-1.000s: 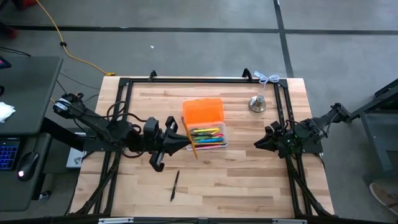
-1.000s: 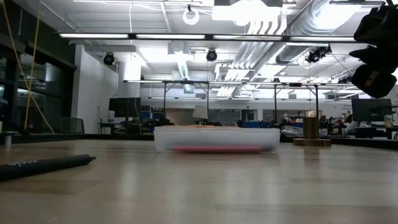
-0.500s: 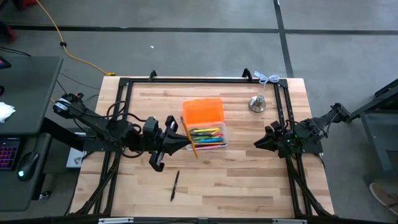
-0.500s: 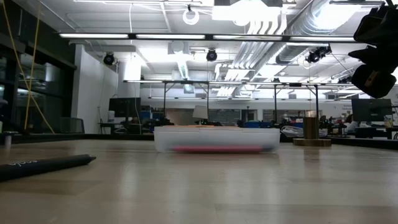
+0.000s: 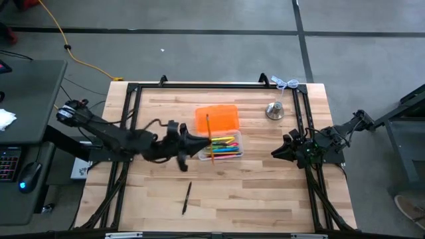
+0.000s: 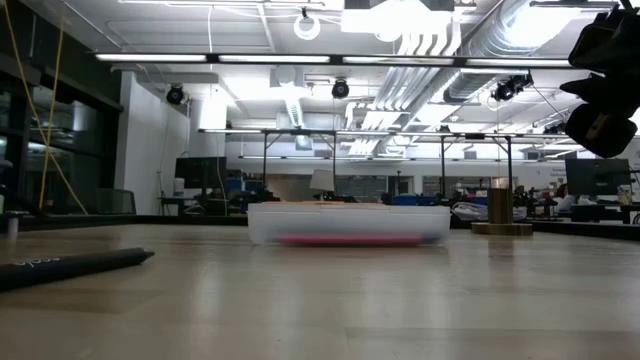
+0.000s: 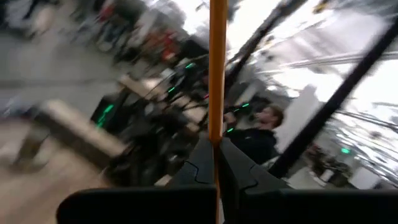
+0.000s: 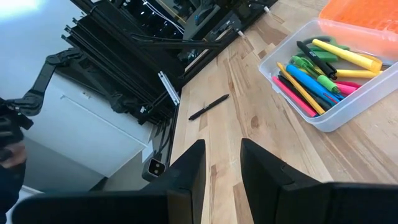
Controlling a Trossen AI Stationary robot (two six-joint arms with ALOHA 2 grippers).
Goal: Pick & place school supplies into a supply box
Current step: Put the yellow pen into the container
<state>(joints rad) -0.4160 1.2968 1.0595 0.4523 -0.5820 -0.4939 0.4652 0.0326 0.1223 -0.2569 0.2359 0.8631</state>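
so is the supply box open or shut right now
Open: the orange lid is folded back flat, and the clear supply box shows markers and pens lying uncovered inside.

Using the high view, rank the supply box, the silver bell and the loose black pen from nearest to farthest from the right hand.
From the right hand, at the table's right side:
1. Supply box, mid-table, its near wall just left of the hand.
2. Silver bell, toward the far right corner.
3. Loose black pen, lying alone toward the front left.

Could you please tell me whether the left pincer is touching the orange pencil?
Touching. The left wrist view shows the left pincer shut on the orange pencil, which rises straight from between its fingertips.
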